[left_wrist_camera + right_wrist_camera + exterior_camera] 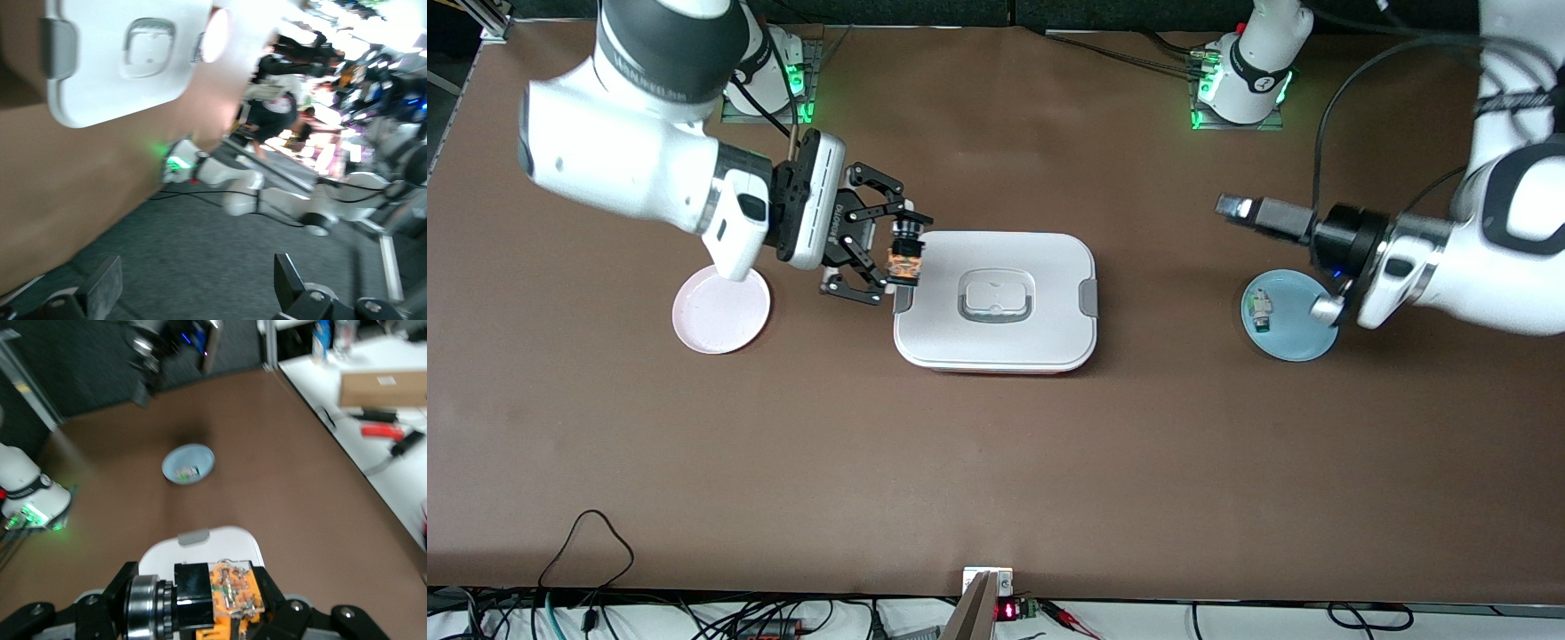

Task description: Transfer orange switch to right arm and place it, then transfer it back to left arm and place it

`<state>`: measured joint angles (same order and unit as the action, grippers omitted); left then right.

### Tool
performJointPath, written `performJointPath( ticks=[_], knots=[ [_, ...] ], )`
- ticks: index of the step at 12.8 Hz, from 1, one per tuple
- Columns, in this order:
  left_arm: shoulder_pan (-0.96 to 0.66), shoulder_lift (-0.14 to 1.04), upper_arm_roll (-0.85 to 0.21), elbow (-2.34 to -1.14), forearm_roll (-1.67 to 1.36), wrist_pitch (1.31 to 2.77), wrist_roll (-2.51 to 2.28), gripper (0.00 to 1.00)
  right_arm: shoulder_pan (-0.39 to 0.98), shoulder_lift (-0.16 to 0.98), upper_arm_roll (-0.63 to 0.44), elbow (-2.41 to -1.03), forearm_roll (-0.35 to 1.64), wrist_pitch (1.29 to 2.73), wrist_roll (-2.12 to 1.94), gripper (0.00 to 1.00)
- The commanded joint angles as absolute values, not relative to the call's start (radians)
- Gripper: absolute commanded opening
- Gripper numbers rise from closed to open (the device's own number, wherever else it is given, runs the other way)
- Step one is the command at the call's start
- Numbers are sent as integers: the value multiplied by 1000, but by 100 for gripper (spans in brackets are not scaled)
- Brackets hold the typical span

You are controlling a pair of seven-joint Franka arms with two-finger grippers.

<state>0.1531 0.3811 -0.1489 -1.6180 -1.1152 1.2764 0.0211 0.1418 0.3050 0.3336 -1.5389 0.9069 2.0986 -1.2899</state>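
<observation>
The right pincer (pixel 895 252) hangs in the air over the edge of the box (pixel 996 300) at the right arm's end, its fingers clamped on the orange switch (pixel 905 255). The switch lies sideways between the fingers (black barrel and metal ring at one end, orange part at the other), as the right wrist view shows (pixel 213 593). The box is white, lid on, with a grey handle recess in the middle and grey latches at its two ends. It sits in the middle of the table (pixel 996 462).

A pink plate (pixel 721 310) lies on the table toward the right arm's end. A blue plate (pixel 1291 316) lies toward the left arm's end, with a small white-and-green part (pixel 1260 310) on it.

The left pincer (pixel 193 293) is held above the table beside the blue plate, its fingers spread wide with nothing between them. Its wrist view is blurred, but seems to show the box (pixel 120 60) farther off.
</observation>
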Motion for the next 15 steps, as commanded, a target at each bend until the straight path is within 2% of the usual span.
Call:
performJointPath(
  ticks=[1,5,9,15],
  knots=[
    [143,434,-156,-1623,-1265,1337,49,100,137,356,344,-1546,1101,2098,-1483,29],
    [133,425,-219,-1724,-1377,1506,225,100,192,393,344,-1545,1319,2149,-1531,29],
    [137,342,-360,-1847,-1504,1754,264,100,284,431,345,-1523,1491,2276,-1531,29],
    [132,330,-422,-1867,-1647,1837,247,100,318,460,345,-1500,1509,2306,-1522,29]
  ],
)
